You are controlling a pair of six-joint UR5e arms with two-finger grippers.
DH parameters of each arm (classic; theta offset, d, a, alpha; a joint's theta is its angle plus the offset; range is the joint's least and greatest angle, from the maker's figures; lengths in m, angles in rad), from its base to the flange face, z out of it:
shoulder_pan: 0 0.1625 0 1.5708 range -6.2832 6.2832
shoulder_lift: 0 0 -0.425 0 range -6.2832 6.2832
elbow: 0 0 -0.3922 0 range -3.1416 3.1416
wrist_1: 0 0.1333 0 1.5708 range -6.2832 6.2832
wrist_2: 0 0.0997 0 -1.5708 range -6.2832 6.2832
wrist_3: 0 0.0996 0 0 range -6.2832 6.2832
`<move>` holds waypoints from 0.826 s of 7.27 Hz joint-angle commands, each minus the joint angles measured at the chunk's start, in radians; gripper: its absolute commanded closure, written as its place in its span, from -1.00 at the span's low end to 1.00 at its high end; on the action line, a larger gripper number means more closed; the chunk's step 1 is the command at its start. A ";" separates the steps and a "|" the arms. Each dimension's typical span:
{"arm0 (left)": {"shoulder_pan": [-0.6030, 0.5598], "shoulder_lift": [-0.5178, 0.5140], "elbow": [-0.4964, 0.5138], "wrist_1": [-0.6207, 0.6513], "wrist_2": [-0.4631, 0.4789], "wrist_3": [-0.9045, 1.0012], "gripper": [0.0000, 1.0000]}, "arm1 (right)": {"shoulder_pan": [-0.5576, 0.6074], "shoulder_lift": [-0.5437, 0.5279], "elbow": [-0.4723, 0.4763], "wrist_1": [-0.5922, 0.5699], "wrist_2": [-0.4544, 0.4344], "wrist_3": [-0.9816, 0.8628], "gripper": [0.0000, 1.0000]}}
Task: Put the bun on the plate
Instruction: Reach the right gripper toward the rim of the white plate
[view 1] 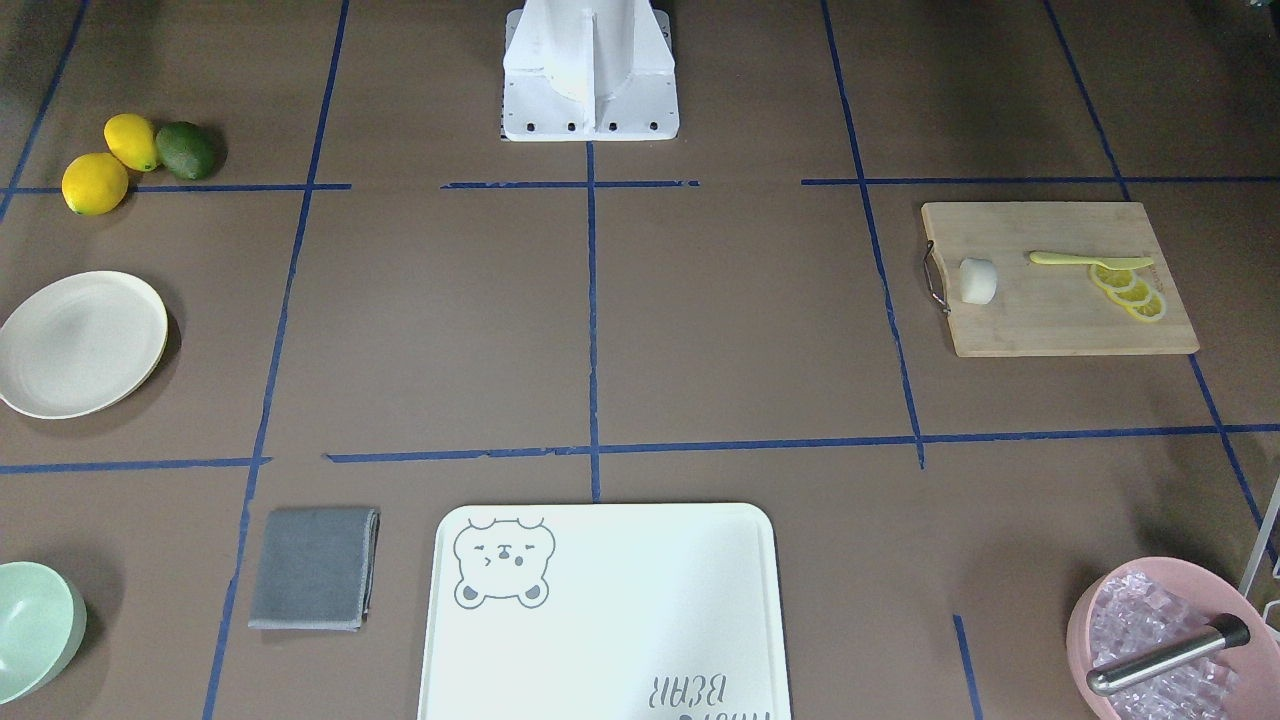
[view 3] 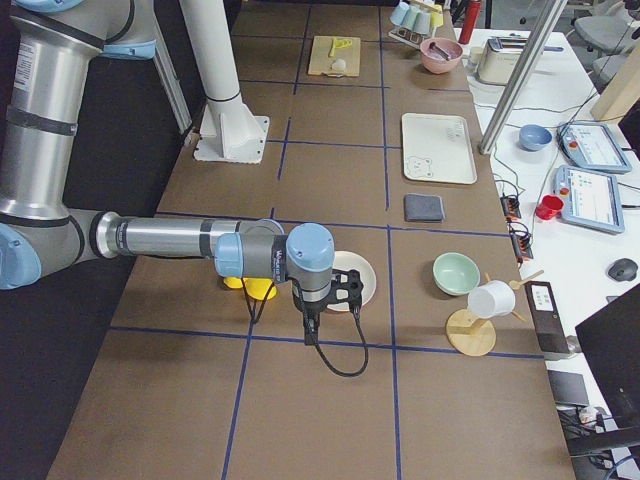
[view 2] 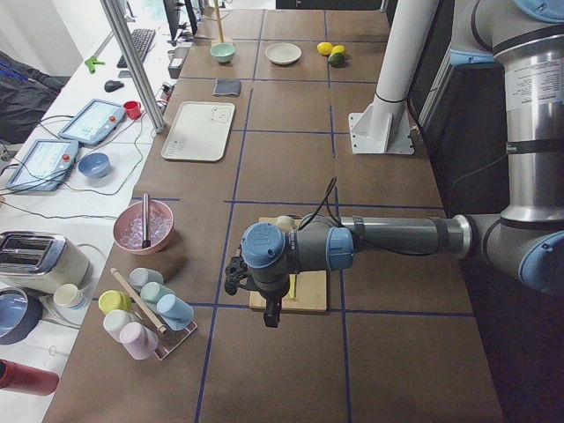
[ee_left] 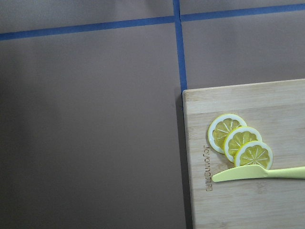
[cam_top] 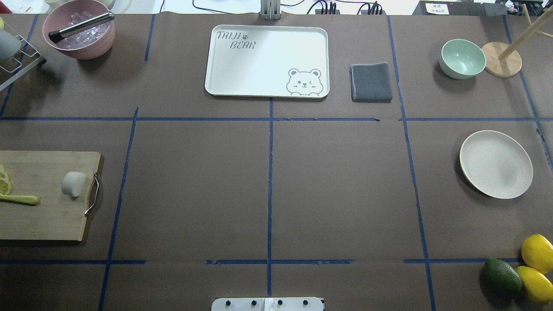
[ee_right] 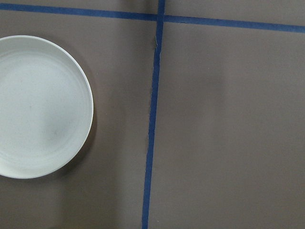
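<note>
The small white bun [view 1: 978, 281] [cam_top: 73, 184] lies on a wooden cutting board [view 1: 1050, 325] [cam_top: 39, 216], by the end with the metal handle. On the opposite side of the table sits the cream-white plate [view 1: 80, 343] [cam_top: 496, 164] [ee_right: 40, 107], with nothing on it. My left gripper [view 2: 233, 277] hangs high over the board's outer end and shows only in the exterior left view. My right gripper [view 3: 350, 292] hovers past the plate's outer side and shows only in the exterior right view. Whether either one is open or shut I cannot tell.
Lemon slices [view 1: 1130, 290] [ee_left: 240, 140] and a yellow knife [view 1: 1085, 260] share the board. A bear tray [cam_top: 268, 60], grey cloth [cam_top: 370, 82], mint bowl [cam_top: 462, 58] and pink ice bowl [cam_top: 80, 32] line the far edge. Two lemons and an avocado [cam_top: 501, 276] lie near the plate.
</note>
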 commanded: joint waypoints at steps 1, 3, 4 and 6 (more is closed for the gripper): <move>0.002 0.002 -0.010 -0.001 0.002 0.000 -1.00 | 0.000 0.001 0.001 0.000 0.001 0.008 -1.00; 0.002 -0.001 -0.004 -0.002 0.000 -0.002 -1.00 | -0.005 0.039 0.001 0.000 0.004 0.067 -1.00; 0.002 -0.001 -0.004 -0.002 0.000 0.000 -1.00 | -0.053 0.058 -0.012 0.032 0.002 0.112 -0.99; 0.002 -0.001 -0.007 -0.002 0.000 0.000 -1.00 | -0.139 0.058 -0.130 0.314 0.001 0.307 -0.99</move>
